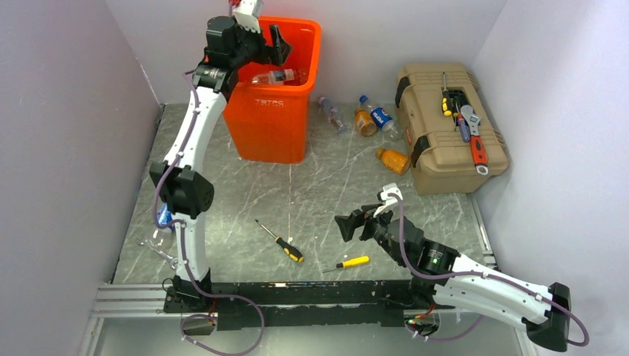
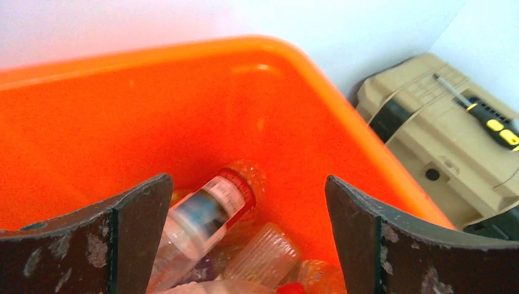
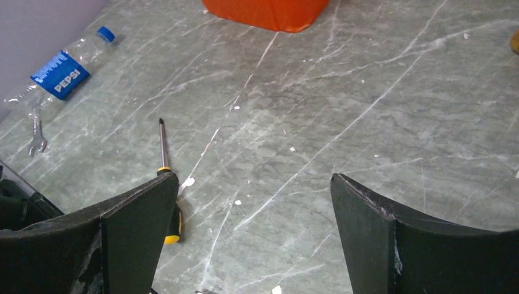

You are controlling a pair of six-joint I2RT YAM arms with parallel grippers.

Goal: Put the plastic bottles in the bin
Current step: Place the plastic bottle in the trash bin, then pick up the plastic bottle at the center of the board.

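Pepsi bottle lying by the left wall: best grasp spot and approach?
Likely the labelled mid-body of the Pepsi bottle, from straight above, jaws across its width. It lies flat on its side, wall close alongside, small wrench at its base.

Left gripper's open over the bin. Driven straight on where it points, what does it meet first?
Most likely the orange far side wall of the bin, framed by the open jaws of the left gripper; depth is hard to judge.

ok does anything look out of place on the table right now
The tools do: a black-and-yellow screwdriver and a yellow-handled screwdriver lie loose on the grey marbled table, and a red-handled adjustable wrench rests on top of the closed tan toolbox. Nothing looks spilled.
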